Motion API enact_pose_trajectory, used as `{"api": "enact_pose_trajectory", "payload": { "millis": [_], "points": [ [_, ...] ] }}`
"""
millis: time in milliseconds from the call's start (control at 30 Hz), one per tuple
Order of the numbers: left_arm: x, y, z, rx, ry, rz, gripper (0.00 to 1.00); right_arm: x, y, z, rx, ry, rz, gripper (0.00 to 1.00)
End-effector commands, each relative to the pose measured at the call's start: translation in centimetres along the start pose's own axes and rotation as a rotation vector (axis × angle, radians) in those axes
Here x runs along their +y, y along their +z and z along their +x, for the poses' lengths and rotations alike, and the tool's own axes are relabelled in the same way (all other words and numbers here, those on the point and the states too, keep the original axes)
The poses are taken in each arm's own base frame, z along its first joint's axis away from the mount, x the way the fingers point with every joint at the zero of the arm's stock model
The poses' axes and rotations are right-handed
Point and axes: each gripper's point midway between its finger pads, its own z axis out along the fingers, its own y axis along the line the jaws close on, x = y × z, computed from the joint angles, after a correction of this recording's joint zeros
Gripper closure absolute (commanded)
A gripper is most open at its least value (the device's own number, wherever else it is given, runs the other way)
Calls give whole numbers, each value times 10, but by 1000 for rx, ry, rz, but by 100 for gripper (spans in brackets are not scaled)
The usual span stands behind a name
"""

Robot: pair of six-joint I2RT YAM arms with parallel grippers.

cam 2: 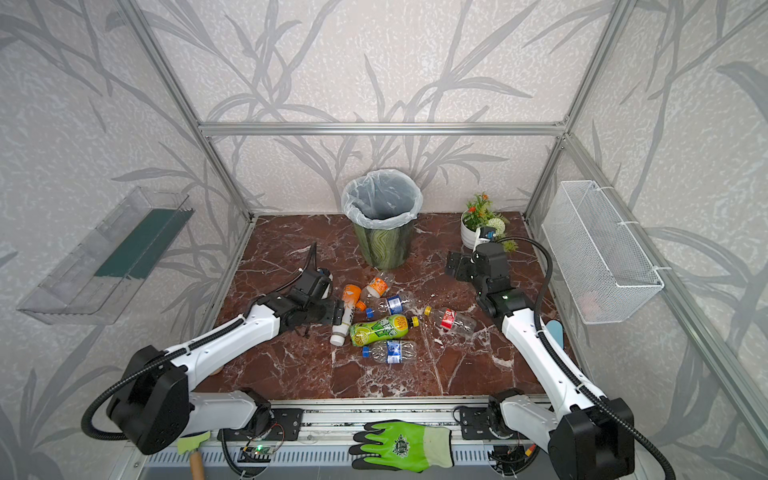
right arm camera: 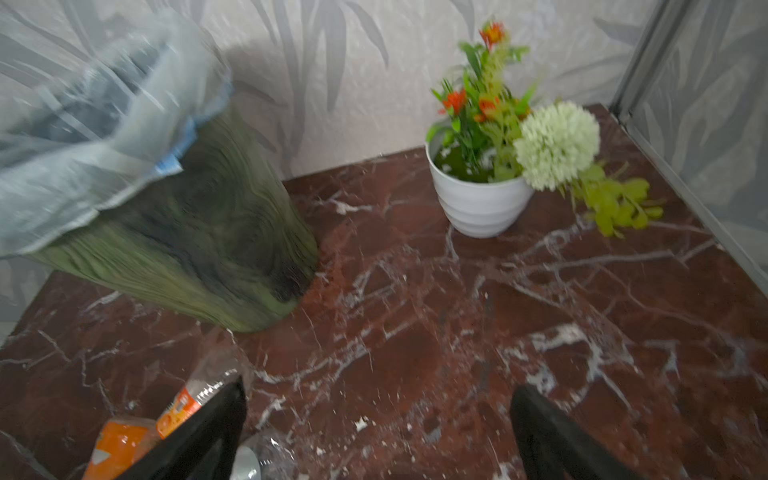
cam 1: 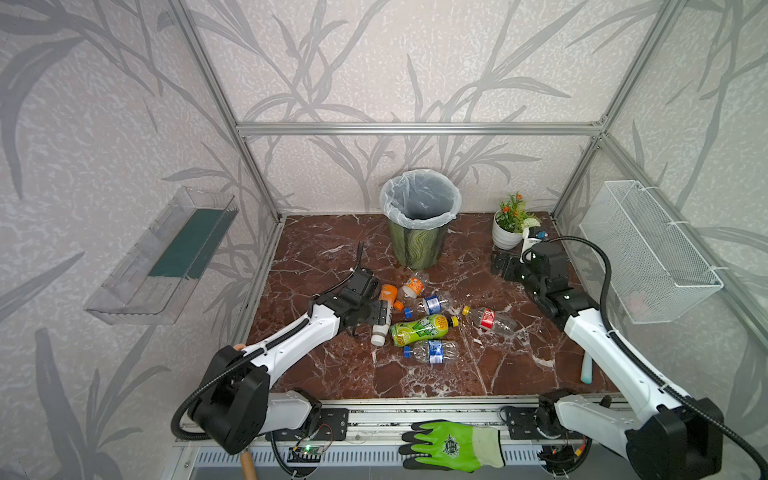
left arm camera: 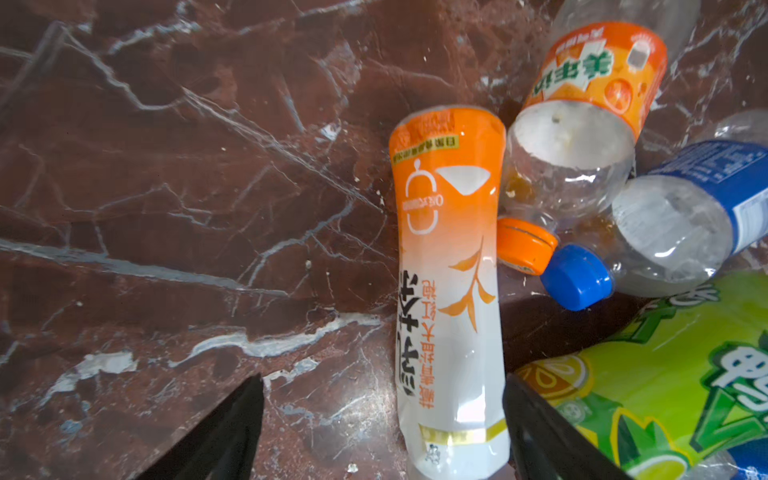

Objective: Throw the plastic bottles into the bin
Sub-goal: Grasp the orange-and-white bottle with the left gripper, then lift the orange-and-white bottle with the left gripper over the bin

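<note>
In front of the bin (cam 1: 417,249), the left gripper (left arm camera: 384,378) straddled the white-orange bottle (left arm camera: 451,291), jaws spread and unclamped, while the right gripper (right arm camera: 379,384) gaped empty by the flower pot.

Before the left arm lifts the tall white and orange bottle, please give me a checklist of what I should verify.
1. White-orange bottle lies inside the left pincer: ok.
2. Pincer closed on the bottle: not ok, a gap shows on one side.
3. Green-yellow bottle clear of the grasp: cannot tell; it sits right behind one finger.
4. Bin upright with its liner open: ok.
5. Right pincer out of the way: ok, probably; it is open and empty, off to the side by the flower pot.
</note>
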Motion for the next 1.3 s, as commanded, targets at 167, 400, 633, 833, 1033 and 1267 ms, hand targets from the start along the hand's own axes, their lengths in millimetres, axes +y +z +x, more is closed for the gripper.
{"api": "enact_pose_trajectory", "payload": {
  "millis": [167, 400, 633, 833, 1033, 1267],
  "points": [
    [-24, 11, -10, 51, 44, 54, 13, -15, -18, 2, -41, 114, 7, 1],
    [-18, 32, -6, 128, 47, -15, 29, -16, -20, 0, -42, 114, 8, 1],
    [-14, 46, -3, 167, 67, -57, 29, -16, -17, 2, -33, 120, 7, 1],
    [-13, 54, 0, 189, 71, -68, 36, -16, -17, 2, -32, 128, 3, 1],
    [-11, 54, 3, 188, 68, -70, 54, -17, -15, 4, -26, 136, 5, 1],
    [-8, 29, -16, 75, 35, -74, 63, -15, -14, 4, -26, 143, -7, 1]
  ]
}}
